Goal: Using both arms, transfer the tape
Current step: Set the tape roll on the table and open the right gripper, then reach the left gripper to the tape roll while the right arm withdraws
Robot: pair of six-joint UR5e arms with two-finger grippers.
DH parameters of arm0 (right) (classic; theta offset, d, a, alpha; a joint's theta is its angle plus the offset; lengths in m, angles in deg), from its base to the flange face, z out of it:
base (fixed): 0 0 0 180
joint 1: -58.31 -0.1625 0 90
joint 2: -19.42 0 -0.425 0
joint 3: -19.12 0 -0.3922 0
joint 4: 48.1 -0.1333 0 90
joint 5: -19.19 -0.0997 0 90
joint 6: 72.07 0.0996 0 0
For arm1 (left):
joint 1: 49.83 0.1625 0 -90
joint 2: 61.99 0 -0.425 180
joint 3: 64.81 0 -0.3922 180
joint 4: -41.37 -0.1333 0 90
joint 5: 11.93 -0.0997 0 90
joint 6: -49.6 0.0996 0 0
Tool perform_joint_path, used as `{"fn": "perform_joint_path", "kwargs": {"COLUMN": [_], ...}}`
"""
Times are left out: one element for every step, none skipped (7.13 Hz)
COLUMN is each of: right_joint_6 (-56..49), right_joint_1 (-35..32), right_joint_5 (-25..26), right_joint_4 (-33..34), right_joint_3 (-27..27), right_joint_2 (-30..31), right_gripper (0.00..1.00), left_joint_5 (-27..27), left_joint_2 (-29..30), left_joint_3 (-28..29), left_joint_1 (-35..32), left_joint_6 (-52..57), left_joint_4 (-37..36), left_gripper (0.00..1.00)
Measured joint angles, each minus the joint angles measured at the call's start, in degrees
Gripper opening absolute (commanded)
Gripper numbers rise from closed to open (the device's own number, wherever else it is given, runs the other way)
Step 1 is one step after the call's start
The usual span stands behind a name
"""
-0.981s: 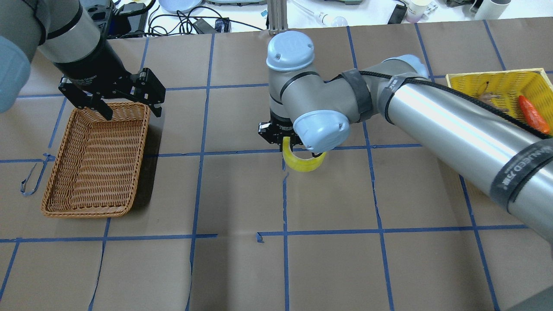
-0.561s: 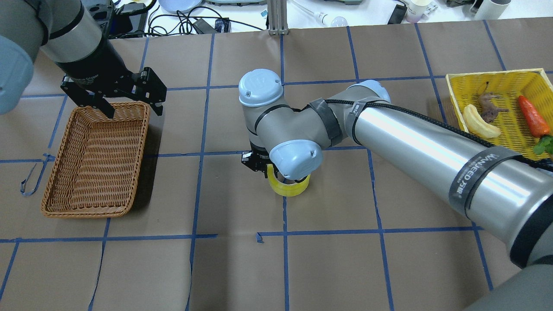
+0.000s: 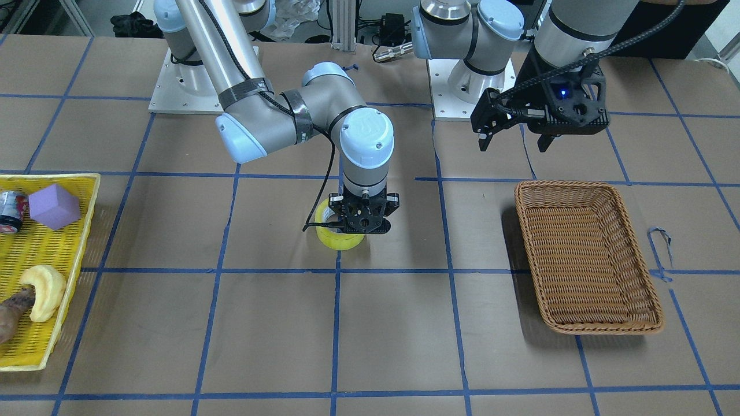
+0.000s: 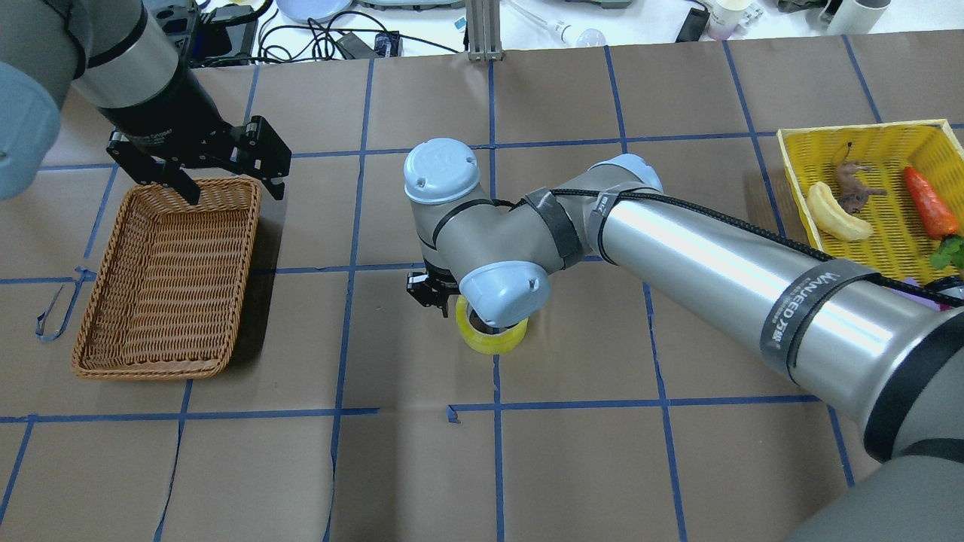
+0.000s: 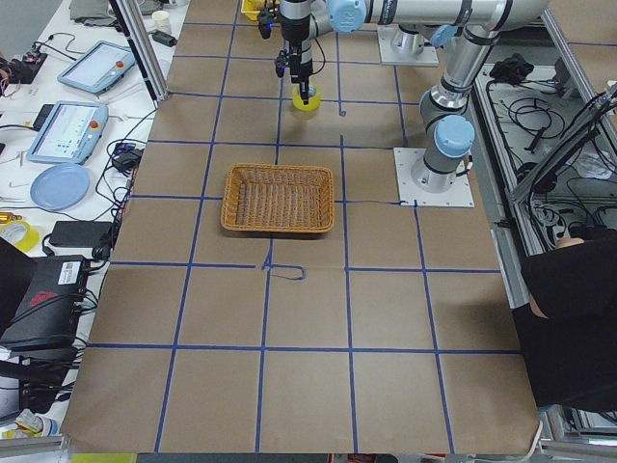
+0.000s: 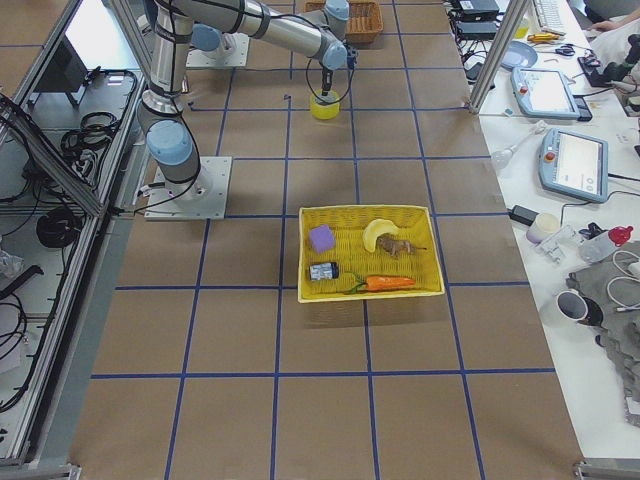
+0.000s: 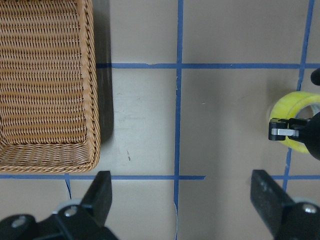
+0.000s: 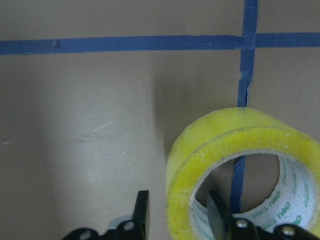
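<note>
— Brown and gridded in blue is the table [image 3: 173, 323]. Front view: where is the tape?
— I see the tape [image 3: 337, 240] low at mid-table, under the right tool [image 3: 357, 226]. It rests on the table.
— Overhead?
— The left tool [image 4: 230, 192] hangs spread wide and empty above one end of the basket [image 4: 151, 369], well apart from the tape.
— Right wrist view?
— Its fingers [image 8: 142, 212] straddle the tape's wall, one outside, one in the core. I judge this the put-down step. Next I must draw the right tool clear of the tape.
</note>
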Motion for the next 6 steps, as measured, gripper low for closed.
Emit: {"fn": "perform_joint_path", "kwargs": {"right_joint_6": [-0.35,-1.04,-3.35,-7.82,-14.13,-21.25], "right_joint_1": [0.63,2.44,5.64,9.08,12.74,16.89], "right_joint_5": [0.27,0.5,0.54,0.59,0.9,1.47], "right_joint_4": [0.21,-0.2,-1.88,-4.06,-6.46,-9.57], "right_joint_3": [0.38,0.9,1.43,1.62,1.61,1.61], "right_joint_2": [0.63,2.02,4.47,7.18,9.82,12.32], "right_gripper": [1.0,1.0,1.0,1.0,1.0,1.0], "left_joint_5": [-0.11,-0.09,0.01,0.12,0.35,0.54], "left_joint_2": [0.01,0.02,0.38,1.64,3.93,7.02], "left_joint_3": [-0.03,-0.04,-0.22,-0.94,-2.31,-3.61], "left_joint_1": [0.0,0.0,-0.09,-0.27,-0.86,-2.9], "left_joint_6": [0.02,0.04,-0.2,-0.98,-3.12,-7.55], "left_joint_4": [0.0,0.0,-0.05,-1.0,-4.16,-8.45], "left_gripper": [1.0,1.0,1.0,1.0,1.0,1.0]}}
